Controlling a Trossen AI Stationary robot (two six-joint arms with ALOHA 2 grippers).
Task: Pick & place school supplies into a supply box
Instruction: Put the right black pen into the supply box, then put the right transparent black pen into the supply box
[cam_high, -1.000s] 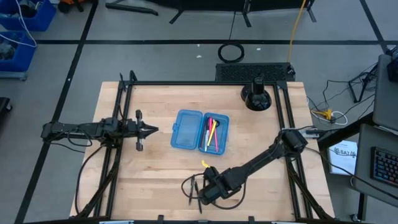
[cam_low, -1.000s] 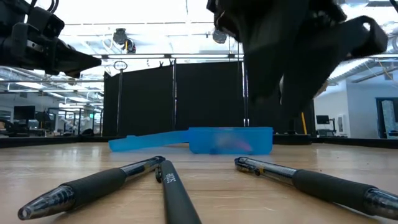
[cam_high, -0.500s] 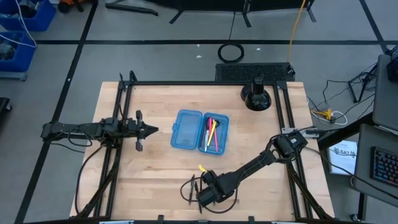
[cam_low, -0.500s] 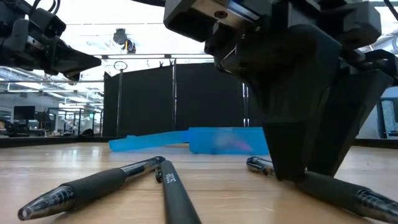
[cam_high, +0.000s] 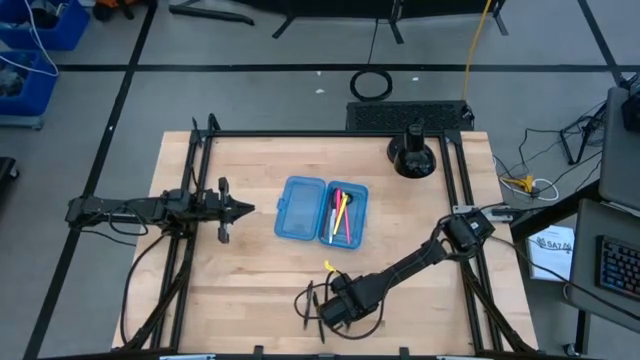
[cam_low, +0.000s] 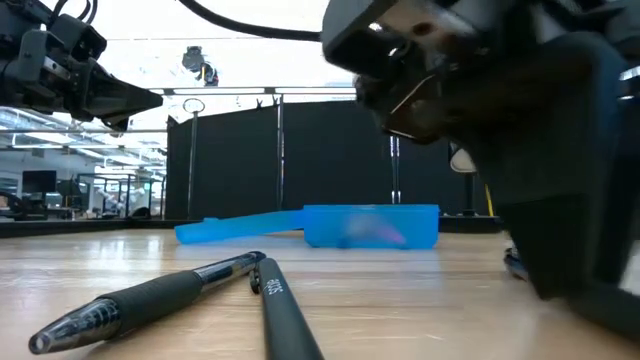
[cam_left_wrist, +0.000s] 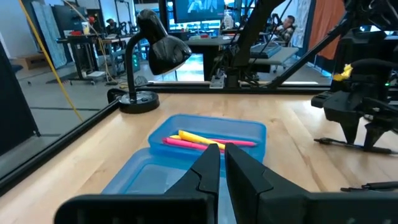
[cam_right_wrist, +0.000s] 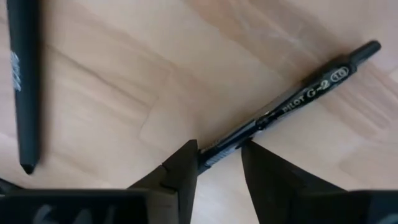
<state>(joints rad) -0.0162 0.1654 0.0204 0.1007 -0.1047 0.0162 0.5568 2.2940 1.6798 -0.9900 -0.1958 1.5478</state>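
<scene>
My right gripper (cam_high: 330, 303) is low at the table's near edge, part open around a black pen (cam_right_wrist: 298, 96). Two more black pens (cam_low: 150, 297) (cam_low: 285, 315) lie flat on the wood left of it, and one of them (cam_right_wrist: 22, 81) also shows in the right wrist view. The blue supply box (cam_high: 322, 210) lies open mid-table. Its right half holds pink and yellow sticks (cam_high: 341, 215), and its left half (cam_high: 300, 207) holds nothing that I can see. My left gripper (cam_high: 246, 208) hovers shut, left of the box. My right gripper has the black pen between its two fingers near the writing end (cam_right_wrist: 224, 148). The clicker end (cam_right_wrist: 371, 46) sticks out beyond them. The fingers (cam_right_wrist: 183, 168) point down from above and lie across the pen at a slant. The pen lies level at the table.
A black round stand with a lamp (cam_high: 413, 155) sits at the table's far right corner. Black frame rails (cam_high: 195, 200) run along the table's left and right sides. Bare wood lies between the pens and the box (cam_low: 345, 226).
My right gripper has come down over the rightmost pen, then shifted a little toward the table's right. That pen's free end now shows farther right than before. The other two pens and the box have stayed put.
</scene>
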